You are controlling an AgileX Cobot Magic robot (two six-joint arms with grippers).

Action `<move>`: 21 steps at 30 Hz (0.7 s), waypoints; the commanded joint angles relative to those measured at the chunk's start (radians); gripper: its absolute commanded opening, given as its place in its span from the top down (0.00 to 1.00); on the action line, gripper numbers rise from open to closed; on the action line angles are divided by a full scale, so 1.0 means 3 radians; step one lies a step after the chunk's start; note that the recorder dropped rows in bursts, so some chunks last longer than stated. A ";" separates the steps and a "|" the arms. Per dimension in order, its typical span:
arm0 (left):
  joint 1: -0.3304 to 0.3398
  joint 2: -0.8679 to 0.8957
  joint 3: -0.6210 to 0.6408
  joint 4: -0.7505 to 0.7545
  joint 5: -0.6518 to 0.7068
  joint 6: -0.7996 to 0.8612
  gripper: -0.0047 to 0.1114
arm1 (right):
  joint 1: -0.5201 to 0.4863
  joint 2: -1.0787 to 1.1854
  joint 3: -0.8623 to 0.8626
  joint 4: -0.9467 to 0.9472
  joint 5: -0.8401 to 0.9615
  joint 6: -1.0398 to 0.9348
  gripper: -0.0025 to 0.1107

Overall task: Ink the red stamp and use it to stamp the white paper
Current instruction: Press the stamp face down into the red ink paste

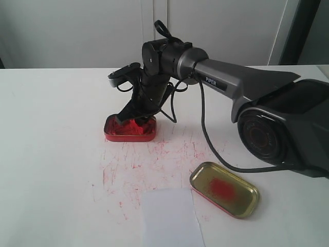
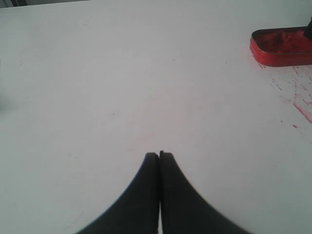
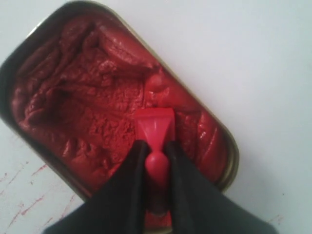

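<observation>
My right end effector is clenched on the knob of the red stamp, whose base is pressed into the paste of the ink tin. The paste looks thick and lumpy. A straight lift could drag the tin up, or load the face unevenly and blot the print. The white paper lies well apart from the tin on the speckled tabletop, with the gold lid just beside it — nothing blocks the way between. My left end effector hangs closed and empty.
</observation>
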 commanded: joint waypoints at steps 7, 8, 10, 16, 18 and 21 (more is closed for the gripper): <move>0.0004 -0.0011 0.0015 0.0001 -0.0019 -0.0008 0.96 | 0.0002 0.0423 0.0077 -0.0113 0.0305 -0.0013 0.98; 0.0004 -0.0011 0.0015 0.0001 -0.0019 -0.0008 0.96 | 0.0002 0.0430 0.0077 -0.0127 0.0305 -0.0013 0.98; 0.0004 -0.0011 0.0015 0.0001 -0.0019 -0.0008 0.96 | 0.0002 0.0435 0.0077 -0.0187 0.0293 -0.0013 0.98; 0.0004 -0.0011 0.0015 0.0001 -0.0019 -0.0008 0.96 | 0.0002 0.0435 0.0077 -0.0223 0.0326 -0.0013 0.98; 0.0004 -0.0011 0.0015 0.0001 -0.0019 -0.0008 0.96 | 0.0002 0.0421 0.0077 -0.0223 0.0333 -0.0013 0.98; 0.0004 -0.0011 0.0015 0.0001 -0.0019 -0.0008 0.96 | 0.0002 0.0335 0.0077 -0.0223 0.0340 -0.0013 0.98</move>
